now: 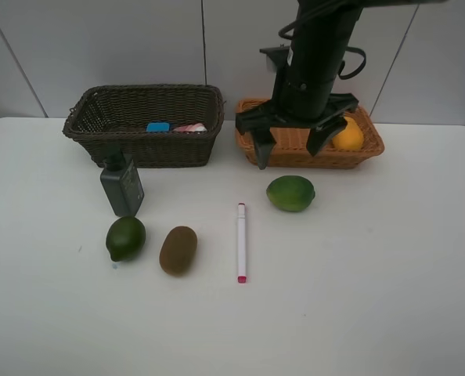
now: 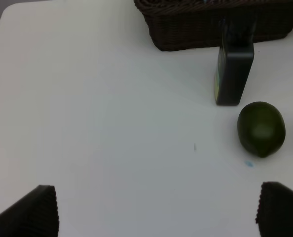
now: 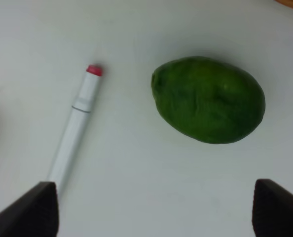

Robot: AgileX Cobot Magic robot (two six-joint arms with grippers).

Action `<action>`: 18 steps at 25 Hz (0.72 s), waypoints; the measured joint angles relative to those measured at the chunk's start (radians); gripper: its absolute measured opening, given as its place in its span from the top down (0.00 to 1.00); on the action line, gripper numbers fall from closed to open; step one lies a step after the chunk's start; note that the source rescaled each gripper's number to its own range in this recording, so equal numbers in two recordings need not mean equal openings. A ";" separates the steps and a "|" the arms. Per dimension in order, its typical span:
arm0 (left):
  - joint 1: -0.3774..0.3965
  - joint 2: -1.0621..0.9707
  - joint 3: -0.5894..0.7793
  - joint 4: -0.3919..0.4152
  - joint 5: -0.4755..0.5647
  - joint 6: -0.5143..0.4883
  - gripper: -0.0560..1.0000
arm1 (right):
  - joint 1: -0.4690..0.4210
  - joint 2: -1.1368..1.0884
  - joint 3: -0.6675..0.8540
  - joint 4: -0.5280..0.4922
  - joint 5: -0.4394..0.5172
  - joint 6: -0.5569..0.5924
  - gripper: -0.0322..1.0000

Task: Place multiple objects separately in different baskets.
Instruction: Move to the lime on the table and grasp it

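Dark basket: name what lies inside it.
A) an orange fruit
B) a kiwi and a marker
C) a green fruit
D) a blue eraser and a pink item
D: the blue eraser and the pink item lie in the dark basket, while the kiwi and marker sit on the table and the orange fruit is in the light basket.

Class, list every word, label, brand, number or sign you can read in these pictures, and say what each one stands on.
No text in any view can be read.
On the dark green bottle: a yellowish label strip along one edge, too blurred to read.
On the white-pink marker: no print shows.
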 joint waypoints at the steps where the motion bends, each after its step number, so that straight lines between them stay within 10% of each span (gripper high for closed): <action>1: 0.000 0.000 0.000 0.000 0.000 0.000 0.00 | -0.004 -0.001 0.019 -0.002 -0.020 -0.001 0.02; 18: 0.000 0.000 0.000 0.000 0.000 0.000 0.00 | -0.004 -0.001 0.243 -0.156 -0.312 -0.588 0.02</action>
